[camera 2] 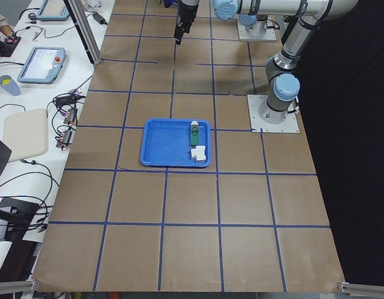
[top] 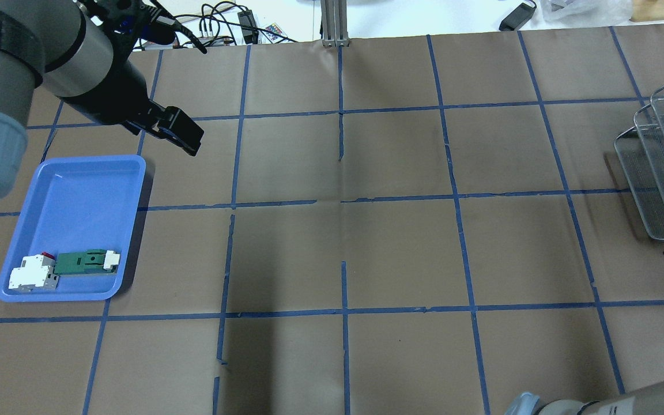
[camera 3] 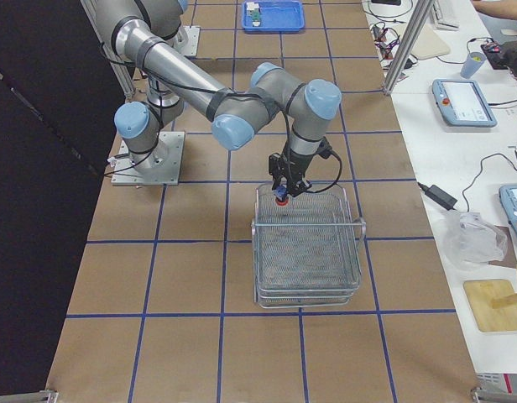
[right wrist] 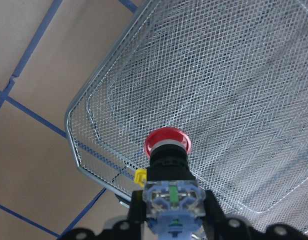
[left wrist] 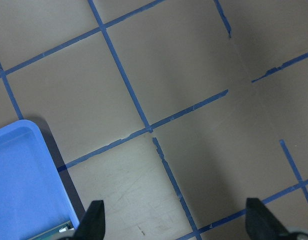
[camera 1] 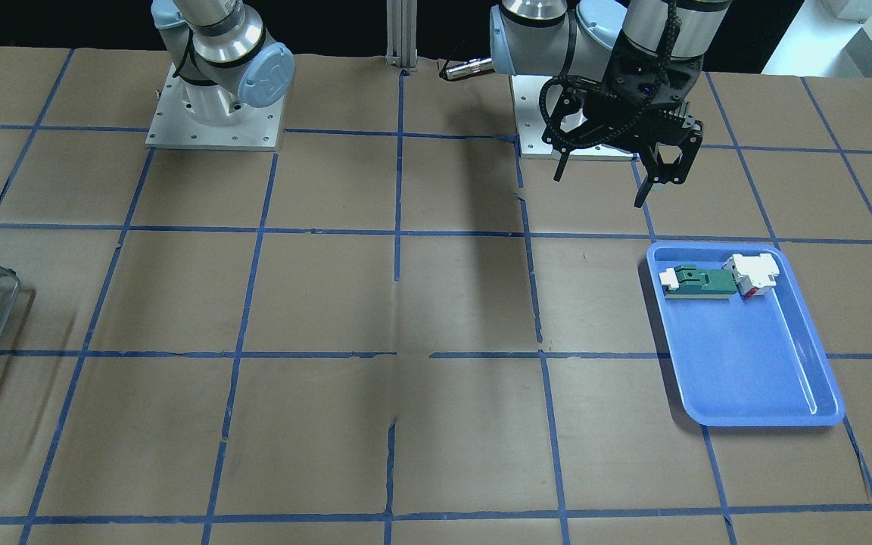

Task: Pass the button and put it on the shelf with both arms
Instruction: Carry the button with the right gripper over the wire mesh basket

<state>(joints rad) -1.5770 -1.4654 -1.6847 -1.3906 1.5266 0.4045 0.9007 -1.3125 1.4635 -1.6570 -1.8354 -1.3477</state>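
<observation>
A: We start with the table [camera 1: 330,303], brown paper gridded in blue tape. Where do we find the arms?

B: The left arm [camera 1: 655,26] hangs above its own end. The right arm [camera 3: 183,80] stretches out so that the shelf [camera 3: 309,252], a silvery mesh rack of stacked tiers, sits directly under the right claw [camera 3: 280,191].

A: And the blue tray [camera 1: 746,363]?

B: We see it below the left claw [left wrist: 176,225] and off to one side; only its corner shows at the edge of that claw's own camera. It lies well apart from the right claw, at the other end of the table.

A: What do we count inside it?

B: Two parts, both at the tray's end nearer the robot's base: a white-and-red block [camera 1: 752,274] and a green-and-white part [camera 1: 701,281], lying flat, so close together that we cannot make out a gap.

A: How does the left claw stand?

B: Its jaws are spread wide, and between the fingertips [left wrist: 94,220] we see just taped paper.

A: The right one?

B: Its jaws are clamped on the button [right wrist: 169,165], pinching the blue-and-white block at its back. The button's long axis runs straight out from the claw, in line with the jaws. Its red head points away from the claw, down at the mesh of the top tier, close to a rounded corner.

A: Does the head touch the mesh?

B: We cannot tell.
</observation>
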